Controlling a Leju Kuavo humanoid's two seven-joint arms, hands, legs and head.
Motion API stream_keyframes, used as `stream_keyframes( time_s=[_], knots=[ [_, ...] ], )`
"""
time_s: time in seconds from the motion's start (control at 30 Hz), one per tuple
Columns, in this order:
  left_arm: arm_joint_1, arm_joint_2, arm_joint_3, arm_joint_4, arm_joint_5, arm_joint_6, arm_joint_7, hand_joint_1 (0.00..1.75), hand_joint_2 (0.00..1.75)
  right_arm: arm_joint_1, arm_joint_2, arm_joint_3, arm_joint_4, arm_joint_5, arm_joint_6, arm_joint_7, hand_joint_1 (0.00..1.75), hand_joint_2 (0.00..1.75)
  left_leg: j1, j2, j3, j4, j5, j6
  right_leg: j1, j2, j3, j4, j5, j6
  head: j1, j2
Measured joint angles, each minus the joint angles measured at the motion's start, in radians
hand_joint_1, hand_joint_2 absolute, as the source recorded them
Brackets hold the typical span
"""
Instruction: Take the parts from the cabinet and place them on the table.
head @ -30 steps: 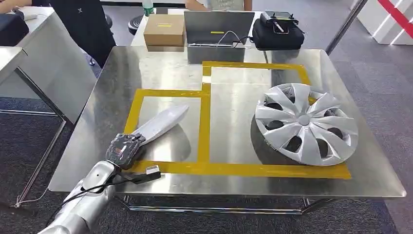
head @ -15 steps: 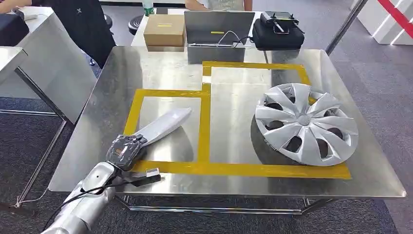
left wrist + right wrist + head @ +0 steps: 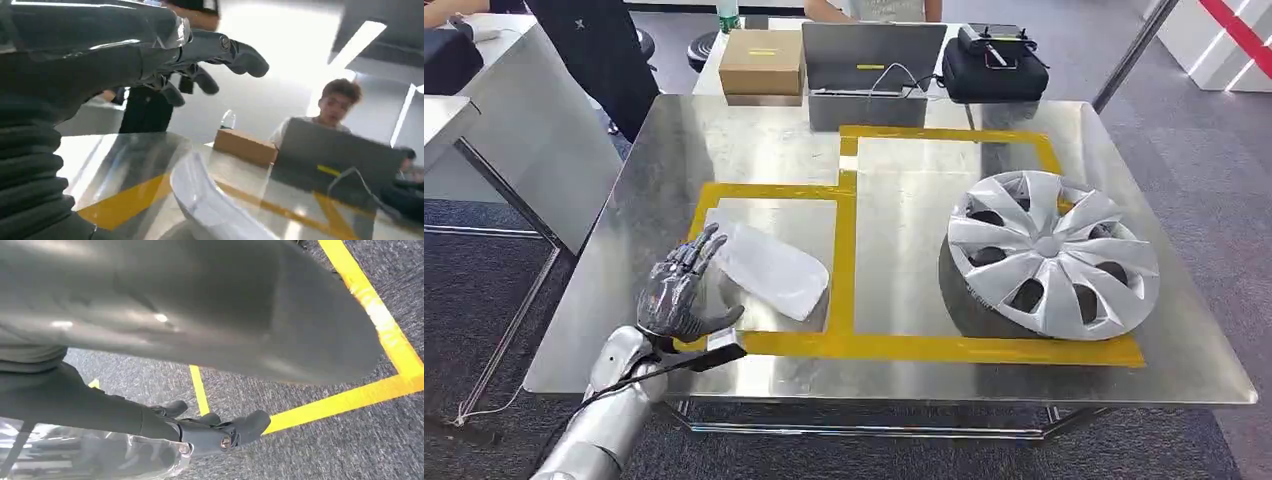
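one steel table [image 3: 724, 150], yellow-taped

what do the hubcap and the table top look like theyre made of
Hubcap: likely silver-painted plastic; thin moulded spokes with an even satin sheen. Table: brushed metal, probably stainless steel; dull blurred reflections of the things on it.

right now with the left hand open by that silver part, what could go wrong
The left hand is open, its fingers close beside the silver part; pulling back carelessly could nudge it out of the yellow tape box. The part's right end already lies near the tape divider, so a small push may put it over the line. The hubcap overlaps the tape on its right edge.
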Motion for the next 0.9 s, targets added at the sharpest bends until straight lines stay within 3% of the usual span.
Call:
stream_keyframes(
  time_s=[0.27,0.37,0.43,0.53,0.6,0.63,0.9],
  knots=[
    [0.049,-0.003,-0.097,-0.142,0.509,-0.023,-0.008,0.00,0.00,0.000,0.002,0.000,0.000,-0.003,0.003,-0.003,0.00,0.00,0.000,0.000,0.000,0.000,0.000,0.000,0.000,0.000,0.000,0.000,0.000,0.000,0.000,0.000],
    [0.095,0.011,-0.145,-0.261,0.751,-0.151,-0.008,0.00,0.00,0.002,0.004,-0.002,0.000,-0.006,0.003,-0.003,0.00,0.00,0.000,0.000,0.000,0.000,0.000,0.000,0.000,0.000,0.000,0.000,0.000,0.000,0.000,0.000],
    [0.124,0.016,-0.165,-0.330,0.837,-0.224,-0.009,0.00,0.00,0.002,0.005,-0.004,0.000,-0.008,0.003,-0.003,0.00,0.00,0.000,0.000,-0.001,0.000,0.000,0.000,0.000,0.000,-0.001,0.000,0.000,0.000,0.000,0.000],
    [0.181,0.018,-0.173,-0.453,0.980,-0.430,-0.009,0.00,0.00,0.003,0.006,-0.007,0.000,-0.009,0.003,-0.003,0.00,0.00,0.000,0.000,0.000,0.000,0.000,0.000,0.000,0.000,-0.001,0.000,0.000,0.000,0.000,0.000],
    [0.220,0.015,-0.172,-0.532,1.044,-0.562,-0.010,0.00,0.00,0.005,0.007,-0.008,0.000,-0.009,0.005,-0.003,0.00,0.00,0.000,0.001,-0.001,0.000,0.000,0.000,0.000,0.000,-0.001,0.000,0.000,0.000,0.000,0.000],
    [0.240,0.011,-0.172,-0.566,1.053,-0.598,-0.010,0.00,0.00,0.005,0.008,-0.008,0.000,-0.008,0.005,-0.003,0.00,0.00,0.000,0.001,-0.001,0.000,0.000,0.000,0.000,0.000,-0.001,0.000,0.000,0.000,0.000,0.000],
    [0.358,0.000,-0.172,-0.716,1.029,-0.671,-0.010,0.00,0.00,0.007,0.016,-0.008,0.000,0.005,0.008,-0.003,0.00,0.00,-0.003,0.000,-0.001,0.001,-0.002,0.001,-0.003,0.000,0.000,-0.002,0.000,0.001,0.000,0.000]
  ],
)
